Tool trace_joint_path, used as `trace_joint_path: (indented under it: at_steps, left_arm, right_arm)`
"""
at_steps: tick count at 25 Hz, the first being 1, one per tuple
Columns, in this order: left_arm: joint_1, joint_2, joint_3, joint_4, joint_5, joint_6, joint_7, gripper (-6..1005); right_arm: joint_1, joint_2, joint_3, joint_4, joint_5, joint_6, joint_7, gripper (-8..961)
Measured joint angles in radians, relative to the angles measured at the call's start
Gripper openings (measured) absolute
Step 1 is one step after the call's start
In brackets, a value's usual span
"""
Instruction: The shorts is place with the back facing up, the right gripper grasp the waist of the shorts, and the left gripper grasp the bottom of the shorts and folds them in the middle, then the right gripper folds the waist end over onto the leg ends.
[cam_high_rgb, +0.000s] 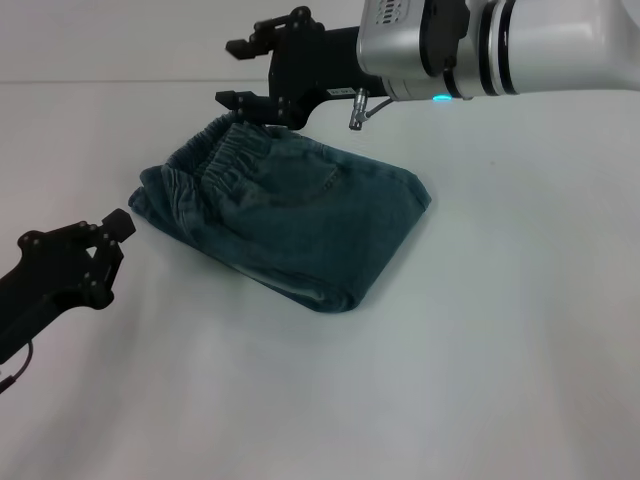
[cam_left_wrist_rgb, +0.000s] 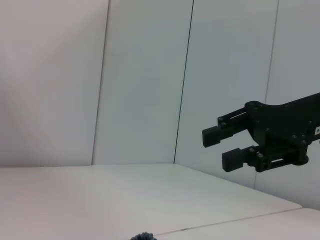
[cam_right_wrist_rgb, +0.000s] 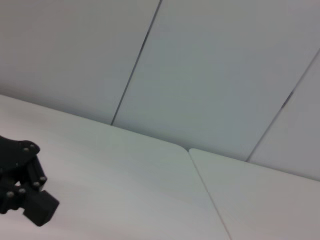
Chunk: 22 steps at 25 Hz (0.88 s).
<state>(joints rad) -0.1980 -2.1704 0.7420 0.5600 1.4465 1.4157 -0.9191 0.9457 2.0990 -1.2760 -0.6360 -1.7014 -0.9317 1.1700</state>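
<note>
The shorts lie on the desk folded, so the job looks done, with the right claw open above their 12 o'clock edge and the left claw, fingers together, off at 9 o'clock.

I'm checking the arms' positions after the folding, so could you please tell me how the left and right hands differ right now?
The right hand is raised above the far, waistband end of the shorts, while the left hand hovers a little lower above the table, beside their near left edge. The right hand's fingers are spread open; the left hand's look closed together. Both are black, and neither holds the shorts.
</note>
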Motion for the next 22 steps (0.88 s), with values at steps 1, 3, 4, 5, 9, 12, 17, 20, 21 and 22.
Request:
trace_joint_path:
  at_steps: [1,3,4,5,9,12,17,20,21,22]
  left_arm:
    - [0.000,0.002,-0.003,-0.001,0.000,0.000,0.000,21]
    - [-0.001,0.004,-0.004,0.000,0.000,0.000,-0.002,23]
    - [-0.002,0.005,-0.004,0.002,0.000,0.001,-0.003,25]
    - [-0.003,0.006,-0.004,0.006,0.002,0.006,-0.004,26]
    - [-0.009,0.016,-0.013,0.038,0.045,0.060,-0.023,31]
    - [-0.019,0.024,-0.026,0.084,0.102,0.090,-0.101,35]
    - [-0.050,0.046,-0.055,0.132,0.202,0.108,-0.207,104]
    - [-0.064,0.056,-0.069,0.145,0.252,0.110,-0.248,201]
    - [-0.070,0.060,-0.079,0.152,0.283,0.115,-0.265,233]
    - [-0.075,0.063,-0.089,0.157,0.307,0.122,-0.274,277]
  right_arm:
    - [-0.004,0.000,0.001,0.000,0.005,0.000,0.000,306]
    - [-0.033,-0.004,0.006,-0.005,0.029,-0.011,0.006,382]
    - [-0.040,-0.005,0.007,-0.008,0.035,-0.015,0.008,505]
    - [-0.061,-0.007,0.008,-0.019,0.052,-0.032,0.013,627]
    - [-0.200,-0.010,0.020,-0.113,0.095,-0.131,0.066,759]
    - [-0.331,-0.005,0.021,-0.197,0.121,-0.195,0.099,845]
    - [-0.513,-0.006,0.020,-0.222,0.188,-0.328,0.079,925]
    - [-0.597,-0.005,0.021,-0.224,0.205,-0.380,0.051,926]
    - [-0.620,-0.004,0.021,-0.223,0.207,-0.392,0.038,927]
    - [-0.640,-0.003,0.021,-0.216,0.210,-0.403,0.023,927]
